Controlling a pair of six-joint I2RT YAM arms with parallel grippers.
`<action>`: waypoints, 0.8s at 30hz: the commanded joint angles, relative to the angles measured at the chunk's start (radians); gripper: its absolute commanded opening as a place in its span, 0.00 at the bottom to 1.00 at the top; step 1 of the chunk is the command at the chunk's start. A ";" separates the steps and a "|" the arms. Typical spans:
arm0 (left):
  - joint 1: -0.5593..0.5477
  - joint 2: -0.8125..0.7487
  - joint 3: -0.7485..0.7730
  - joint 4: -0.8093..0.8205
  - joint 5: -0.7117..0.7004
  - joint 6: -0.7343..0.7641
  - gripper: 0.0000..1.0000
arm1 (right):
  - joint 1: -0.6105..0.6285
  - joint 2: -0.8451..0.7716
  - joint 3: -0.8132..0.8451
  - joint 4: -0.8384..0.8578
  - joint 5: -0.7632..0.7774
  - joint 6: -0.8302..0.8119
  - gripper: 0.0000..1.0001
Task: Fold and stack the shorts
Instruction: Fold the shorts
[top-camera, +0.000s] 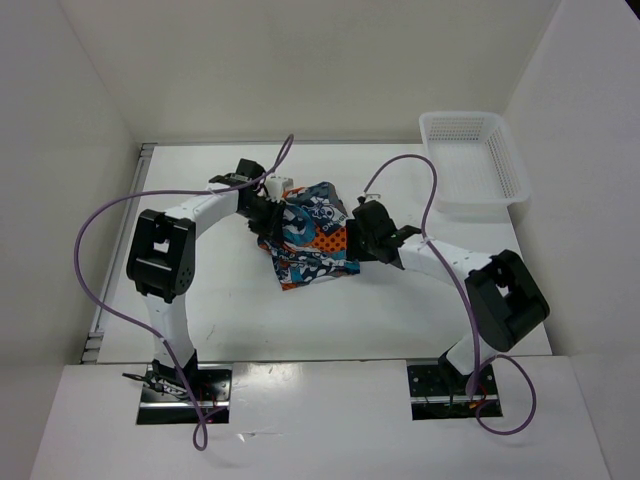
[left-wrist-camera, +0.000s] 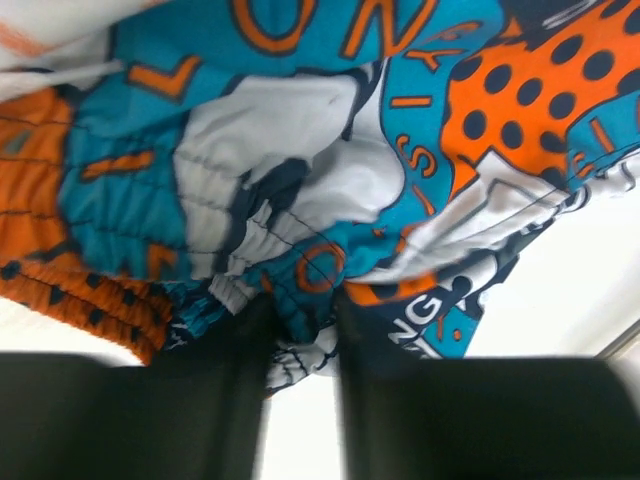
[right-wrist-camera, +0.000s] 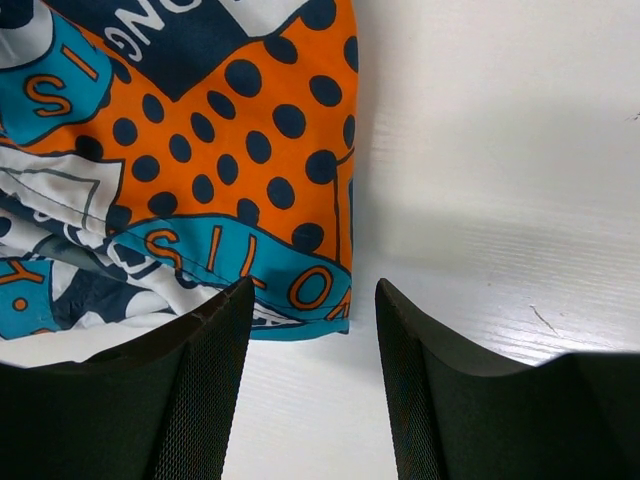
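Looking from above, the shorts (top-camera: 312, 235) lay bunched mid-frame on the desk (top-camera: 230, 310), their left edge hidden behind the left hand (top-camera: 268, 208) and their right edge against the right hand (top-camera: 355, 235). Neither hand's fingers could be made out there. The right wrist view showed that hand open, with bare desk between its fingers and the orange dotted cloth at upper left. The left wrist view was blurred: cloth hung into a narrow gap between dark fingers, and whether it was gripped I could not tell. A white basket (top-camera: 470, 165) showed upper right, from above only.
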 joint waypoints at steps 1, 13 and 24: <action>-0.004 -0.022 0.016 0.026 0.048 0.009 0.28 | -0.007 0.015 0.003 0.023 0.009 0.012 0.58; -0.004 -0.083 0.186 -0.206 0.116 0.009 0.03 | -0.007 0.146 0.050 0.005 -0.001 0.031 0.58; -0.004 -0.082 -0.116 -0.255 -0.013 0.009 0.12 | -0.007 0.071 0.021 -0.004 -0.023 0.021 0.58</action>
